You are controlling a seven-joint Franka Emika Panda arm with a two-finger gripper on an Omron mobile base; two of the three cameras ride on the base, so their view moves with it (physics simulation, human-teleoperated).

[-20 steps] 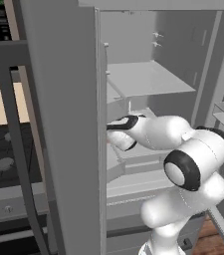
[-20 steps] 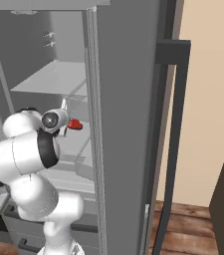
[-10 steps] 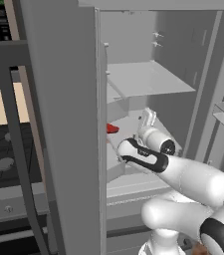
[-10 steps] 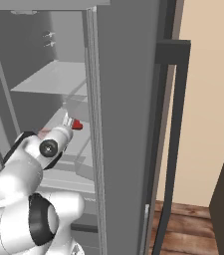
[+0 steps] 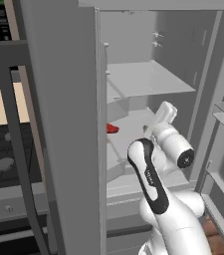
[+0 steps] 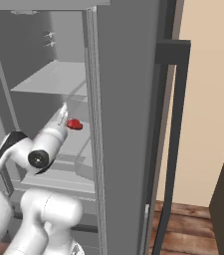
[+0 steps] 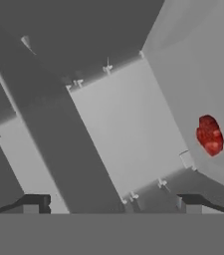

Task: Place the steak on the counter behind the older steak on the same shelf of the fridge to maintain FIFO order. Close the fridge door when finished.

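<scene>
The fingers (image 7: 111, 204) stand apart, empty, inside the fridge (image 5: 63, 99). Swinging out carelessly, the arm could knock the steak (image 5: 112, 128) off its shelf (image 5: 133, 124).

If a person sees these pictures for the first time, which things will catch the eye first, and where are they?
The bright red steak stands out most, lying on the pale grey shelf inside the open fridge. Next is the white arm reaching into the fridge, its open gripper empty and apart from the steak.
</scene>
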